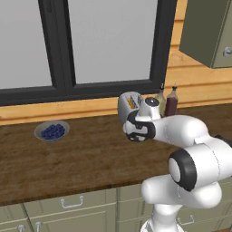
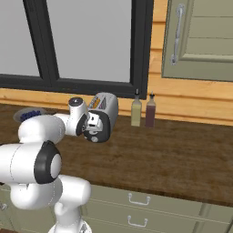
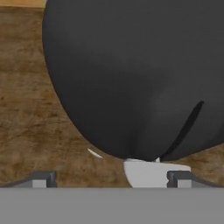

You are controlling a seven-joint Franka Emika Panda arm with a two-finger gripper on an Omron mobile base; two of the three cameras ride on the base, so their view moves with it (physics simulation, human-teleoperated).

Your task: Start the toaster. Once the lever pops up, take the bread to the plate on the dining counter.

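Observation:
The silver-white toaster (image 1: 128,103) stands on the wooden kitchen counter under the window, also seen as toaster (image 2: 107,110). A tan sliver of bread (image 1: 132,102) sticks up from its slot. My gripper (image 3: 111,178) is open and pressed close against the toaster's black end panel (image 3: 131,78), its fingertips (image 3: 43,178) set wide apart. The pale lever (image 3: 151,173) sits low between the fingertips, at the bottom of the panel's dark slot. From the right base view the gripper (image 2: 93,126) covers part of that end panel. The plate and the dining counter are out of view.
A small grey bowl of blue berries (image 1: 52,131) sits on the counter (image 1: 81,158) to the left. Two bottles (image 2: 136,111) (image 2: 150,111) stand right of the toaster against the wall. A wall cabinet (image 2: 200,36) hangs above right. Drawers (image 2: 136,200) run below the counter.

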